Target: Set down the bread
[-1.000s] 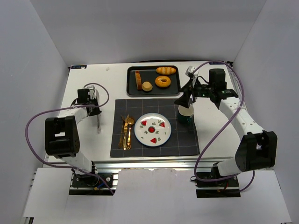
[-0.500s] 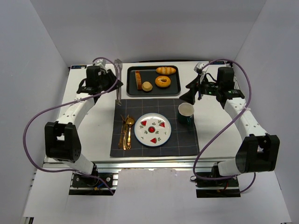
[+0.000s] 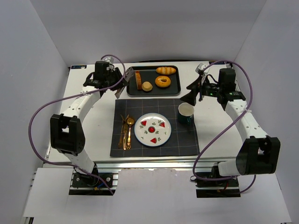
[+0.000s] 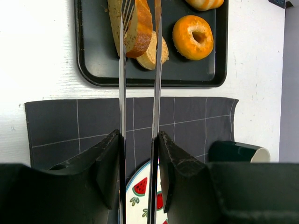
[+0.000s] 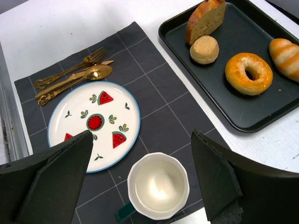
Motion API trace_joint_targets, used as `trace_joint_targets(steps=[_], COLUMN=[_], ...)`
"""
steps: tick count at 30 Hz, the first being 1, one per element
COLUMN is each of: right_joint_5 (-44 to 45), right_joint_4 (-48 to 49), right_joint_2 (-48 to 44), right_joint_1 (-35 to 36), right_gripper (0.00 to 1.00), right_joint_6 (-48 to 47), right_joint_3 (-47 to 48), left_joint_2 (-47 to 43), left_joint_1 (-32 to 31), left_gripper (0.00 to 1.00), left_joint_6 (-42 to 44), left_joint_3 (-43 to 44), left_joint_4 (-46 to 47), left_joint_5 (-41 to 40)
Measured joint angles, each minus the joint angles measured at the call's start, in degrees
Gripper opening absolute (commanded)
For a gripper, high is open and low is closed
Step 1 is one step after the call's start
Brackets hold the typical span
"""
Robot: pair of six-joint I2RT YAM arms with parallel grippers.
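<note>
A flat golden-brown bread slice is edged by darker crust; a round white plate is patterned with red watermelons

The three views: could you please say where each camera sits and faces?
Top external: above, behind the bases, looking down on the table; left arm and right arm show.
Left wrist: over the bare table on the left, facing the tray; its fingers clamp tongs.
Right wrist: looking down at cup and plate; open fingers show.
Wrist views share tray and bread.
</note>
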Motion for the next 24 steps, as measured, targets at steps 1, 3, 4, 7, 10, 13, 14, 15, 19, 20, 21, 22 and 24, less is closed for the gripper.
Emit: trace_joint_targets(steps=[1,3,4,7,10,13,14,15,19,20,21,22,24], right_joint_5=[0.0,-0.3,-0.4,-0.4,-0.5,-0.7,-0.8,-0.8,-0.8,-0.8,-0.8,-0.8,-0.9], right_joint_4=[0.0,0.0,0.0,0.0,0.1,0.4,0.6,0.6,0.9,0.9,0.9,0.9,0.9], right_joint_2=[0.0,0.0,0.0,0.0,0.0,0.0,0.0,0.0,-0.2,-0.2,-0.3,-0.4,-0.4], right_joint_1=[0.0,0.0,0.0,0.0,-0.1,-0.2,-0.3,-0.3,-0.4,-0.4,-0.4,-0.5,-0.6], right_gripper=[0.89,0.89,0.89,0.89,0.89,0.89,0.89,0.89,0.89,0.90,0.89,0.89,0.90], right_joint_6=[0.1,0.4,0.5,0.6,0.6,0.7,0.7,0.7,0.7,0.8,0.8,0.8,0.8], right_joint_3=[0.0,0.0,-0.1,-0.1,-0.1,-0.5,-0.7,-0.8,-0.8,-0.8,-0.8,-0.8,-0.9], left_joint_2=[0.0,0.0,0.1,1.4,3.6,5.8,6.5,7.1,8.0,8.0,8.0,8.0,8.0], left_joint_1=[-0.1,-0.3,-0.6,-1.2,-1.5,-1.6,-1.6,-1.6,-1.6,-1.6,-1.6,-1.6,-1.7], left_gripper=[0.47,0.47,0.47,0.47,0.47,0.47,0.47,0.47,0.47,0.47,0.47,0.47,0.47], left_joint_6=[0.0,0.2,0.2,0.4,0.8,1.1,1.2,1.2,1.4,1.5,1.5,1.5,1.6], left_joint_3=[0.2,0.4,0.5,0.9,1.1,1.3,1.4,1.7,2.7,3.0,3.3,3.6,4.0], left_joint_4=[-0.2,-0.6,-0.7,-0.7,-0.9,-1.2,-1.3,-1.4,-2.0,-2.0,-2.0,-2.0,-2.0], left_joint_5=[-0.1,-0.2,-0.3,-0.3,-0.3,-0.4,-0.5,-0.5,-0.5,-0.5,-0.4,-0.4,-0.3])
